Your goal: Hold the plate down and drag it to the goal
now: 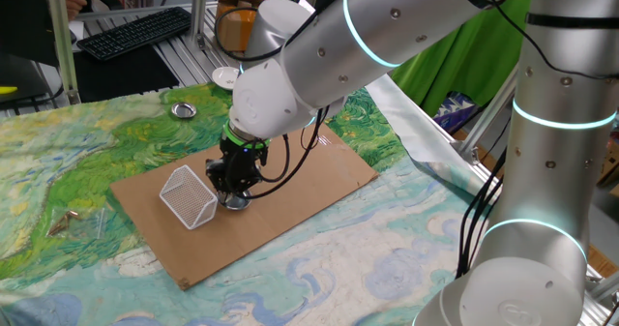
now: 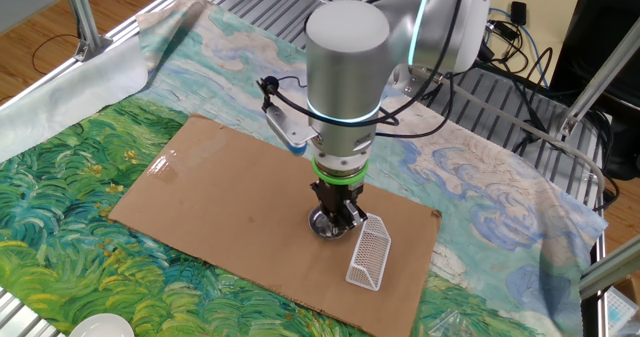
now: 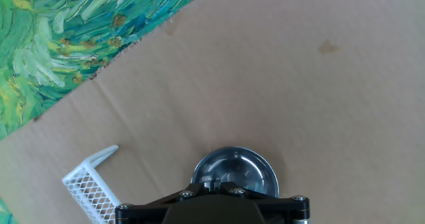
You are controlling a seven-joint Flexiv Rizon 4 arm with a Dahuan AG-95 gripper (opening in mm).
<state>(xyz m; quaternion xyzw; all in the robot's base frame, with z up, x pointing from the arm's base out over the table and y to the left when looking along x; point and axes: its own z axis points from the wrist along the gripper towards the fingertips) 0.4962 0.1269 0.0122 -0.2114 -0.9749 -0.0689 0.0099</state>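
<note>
The plate [image 3: 236,169], a small shiny steel dish, lies on the brown cardboard sheet [image 1: 290,171]. It also shows in one fixed view [image 1: 235,202] and in the other fixed view [image 2: 324,225]. My gripper [image 1: 233,192] stands straight down on the plate, its fingers together and pressing into the hollow; it also shows in the other fixed view [image 2: 338,217]. The goal, a white wire-mesh basket [image 1: 189,196], lies right beside the plate, to its left in one fixed view. It also shows in the other fixed view [image 2: 370,255] and in the hand view [image 3: 91,185].
A second steel dish [image 1: 183,109] and a white ceramic dish [image 1: 225,77] lie at the back of the painted cloth. Small bits [image 1: 64,222] lie on the cloth at the left. A keyboard [image 1: 135,31] sits behind the table.
</note>
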